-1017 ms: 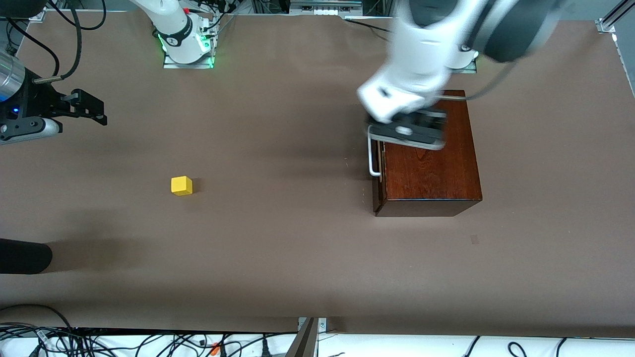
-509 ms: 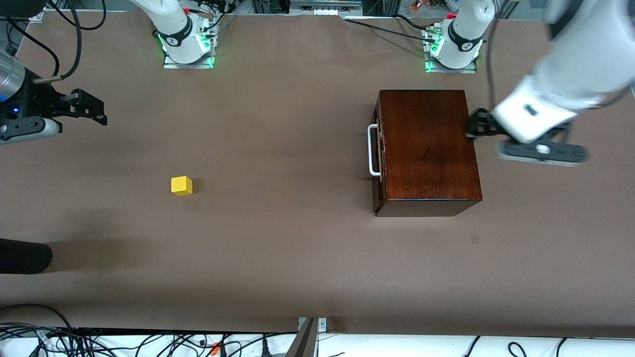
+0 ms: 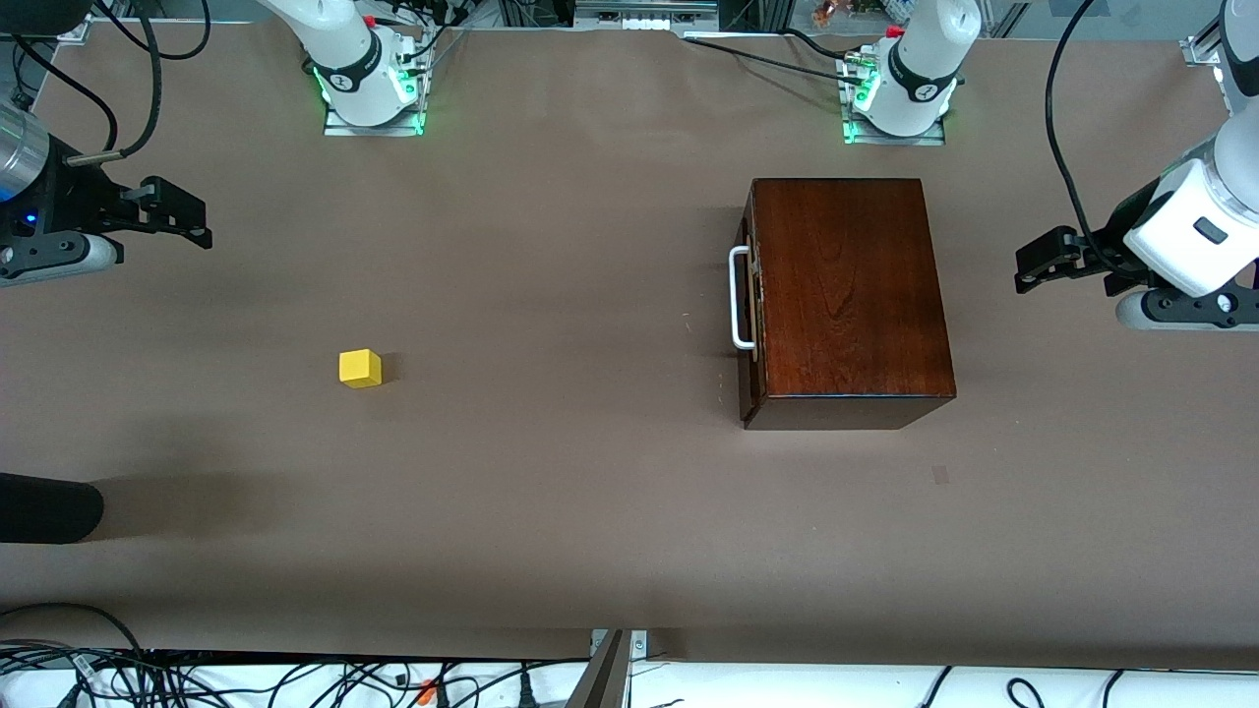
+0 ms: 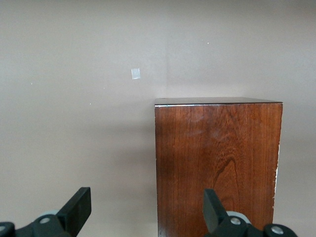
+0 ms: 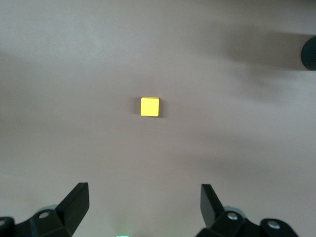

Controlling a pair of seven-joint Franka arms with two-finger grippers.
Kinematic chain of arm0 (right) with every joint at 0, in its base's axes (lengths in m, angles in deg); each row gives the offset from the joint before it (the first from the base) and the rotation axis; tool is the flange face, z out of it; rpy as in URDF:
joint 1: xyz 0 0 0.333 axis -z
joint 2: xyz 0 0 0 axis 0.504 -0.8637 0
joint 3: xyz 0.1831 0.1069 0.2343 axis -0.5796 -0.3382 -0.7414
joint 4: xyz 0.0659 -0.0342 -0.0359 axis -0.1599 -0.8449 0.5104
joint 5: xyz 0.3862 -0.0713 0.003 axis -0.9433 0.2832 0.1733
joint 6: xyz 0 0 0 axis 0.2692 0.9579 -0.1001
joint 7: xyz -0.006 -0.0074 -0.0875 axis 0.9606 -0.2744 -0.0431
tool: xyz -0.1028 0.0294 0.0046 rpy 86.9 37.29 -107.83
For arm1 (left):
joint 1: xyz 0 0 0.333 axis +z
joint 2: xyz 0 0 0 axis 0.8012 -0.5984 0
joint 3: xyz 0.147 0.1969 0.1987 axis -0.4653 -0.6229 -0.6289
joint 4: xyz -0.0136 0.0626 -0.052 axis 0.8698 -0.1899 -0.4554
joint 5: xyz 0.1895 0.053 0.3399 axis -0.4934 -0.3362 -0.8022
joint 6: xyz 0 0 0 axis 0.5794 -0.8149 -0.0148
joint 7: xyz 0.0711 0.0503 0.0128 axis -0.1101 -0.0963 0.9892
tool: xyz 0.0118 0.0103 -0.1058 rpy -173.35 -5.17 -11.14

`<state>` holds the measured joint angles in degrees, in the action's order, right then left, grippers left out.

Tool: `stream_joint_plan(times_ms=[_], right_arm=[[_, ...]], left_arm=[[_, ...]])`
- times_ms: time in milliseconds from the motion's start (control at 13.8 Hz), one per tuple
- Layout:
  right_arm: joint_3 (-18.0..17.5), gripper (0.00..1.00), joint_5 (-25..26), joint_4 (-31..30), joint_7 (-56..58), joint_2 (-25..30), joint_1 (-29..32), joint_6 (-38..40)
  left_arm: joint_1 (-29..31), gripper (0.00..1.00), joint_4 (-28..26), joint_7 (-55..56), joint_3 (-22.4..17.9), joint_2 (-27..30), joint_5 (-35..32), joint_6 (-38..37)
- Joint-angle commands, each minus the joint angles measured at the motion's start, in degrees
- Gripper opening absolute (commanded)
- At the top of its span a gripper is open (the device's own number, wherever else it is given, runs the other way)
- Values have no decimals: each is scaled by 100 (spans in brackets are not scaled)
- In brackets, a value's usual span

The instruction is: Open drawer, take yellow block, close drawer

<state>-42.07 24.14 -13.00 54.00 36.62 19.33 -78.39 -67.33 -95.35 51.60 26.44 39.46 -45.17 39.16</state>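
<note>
Since the earlier frame our left gripper (image 3: 1033, 267) has swung off the box (image 3: 846, 295), jaws open. Its drawer (image 3: 751, 295) looks shut; the block (image 3: 360, 368) sits on the table, well apart. Our right gripper (image 3: 182, 218) waits open. We risk nothing unless an arm moves again and nudges the block.

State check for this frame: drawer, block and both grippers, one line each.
drawer: shut, flush in the wooden box.
yellow block: out on the table, free, toward the right arm's end.
left gripper: open, empty, beside the box.
right gripper: open, empty, waiting.
</note>
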Motion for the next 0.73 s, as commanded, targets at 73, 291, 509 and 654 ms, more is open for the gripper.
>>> stream_joint_plan(times_ms=[73,291,509,654], right_arm=[[11,100,28,183,74,-71,3,148],[20,100,28,183,74,-71,3,148],[11,100,37,183,66,-71,3,148],[11,100,37,183,74,-71,3,148]], left_arm=[[-50,100,-899,-250,-61,613,23,353],[-41,100,-1040,-594,-201,718,58,380],[-50,100,-1558,-585,-201,1078,40,625],[-50,100,-1524,-576,-193,1088,32,573]])
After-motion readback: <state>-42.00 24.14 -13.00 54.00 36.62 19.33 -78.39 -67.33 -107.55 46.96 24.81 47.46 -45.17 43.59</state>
